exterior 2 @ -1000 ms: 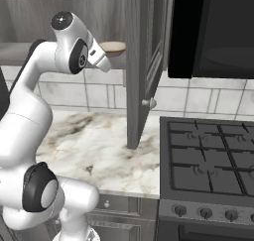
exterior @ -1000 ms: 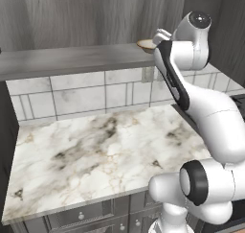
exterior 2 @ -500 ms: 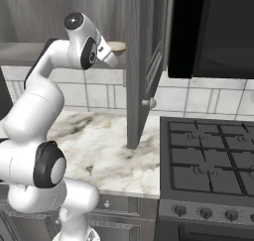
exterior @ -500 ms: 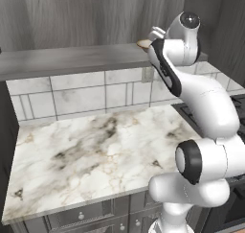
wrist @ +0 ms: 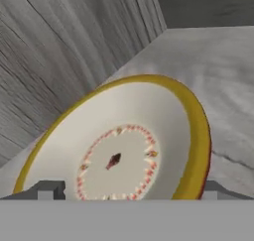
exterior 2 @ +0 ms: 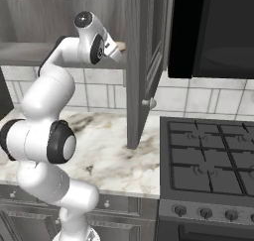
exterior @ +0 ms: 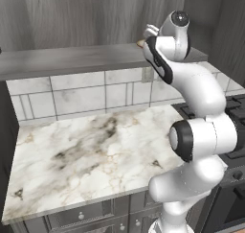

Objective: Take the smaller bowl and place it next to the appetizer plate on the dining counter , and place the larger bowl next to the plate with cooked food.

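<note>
The smaller bowl [wrist: 124, 155] stands on a grey wooden cabinet shelf [wrist: 218, 81]. Up close it is cream inside with a red-speckled ring and a yellow-brown rim. My gripper [wrist: 130, 193] is open, one dark fingertip [wrist: 48, 191] at each side of the bowl's near edge, and I cannot tell whether they touch it. From the base, a sliver of the smaller bowl [exterior 2: 120, 46] peeks out past my hand, and a bit of the bowl [exterior: 140, 43] shows behind the arm. The larger bowl, the appetizer plate and the dining counter are out of view.
The open cabinet door [exterior 2: 144, 66] hangs just right of my hand. Beyond it are a black microwave [exterior 2: 213, 31] and a gas stove [exterior 2: 208, 160]. Below the shelf [exterior: 72, 59] lies a marble kitchen counter [exterior: 86, 150] with a tiled wall [exterior: 72, 95] behind.
The arm has reached further in over the shelf and my hand now covers most of the bowl in the base views. The bowl has not moved and the jaws stay wide.
</note>
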